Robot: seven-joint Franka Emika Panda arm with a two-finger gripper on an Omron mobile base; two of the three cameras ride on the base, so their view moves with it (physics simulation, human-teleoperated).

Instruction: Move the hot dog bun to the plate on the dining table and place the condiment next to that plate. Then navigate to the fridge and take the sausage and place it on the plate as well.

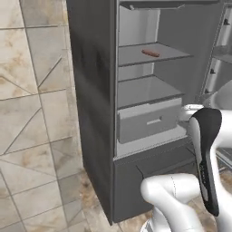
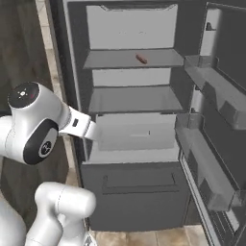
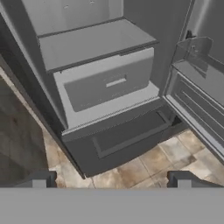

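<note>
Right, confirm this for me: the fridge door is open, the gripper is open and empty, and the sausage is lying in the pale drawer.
Not the drawer. The sausage lies on an upper shelf of the open fridge, well above the pale drawer, which is closed; the right base view shows it plainly. The rest stands: the door is open and the gripper is open and empty.

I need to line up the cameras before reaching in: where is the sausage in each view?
Left base view: the sausage lies on the fridge's upper shelf, top centre-right of the picture.
Right base view: the sausage lies on that same upper shelf, top centre.
Hand view: not in this picture, which looks lower at the fridge.
Shared landmark: the pale grey drawer, two shelves below the sausage.
</note>
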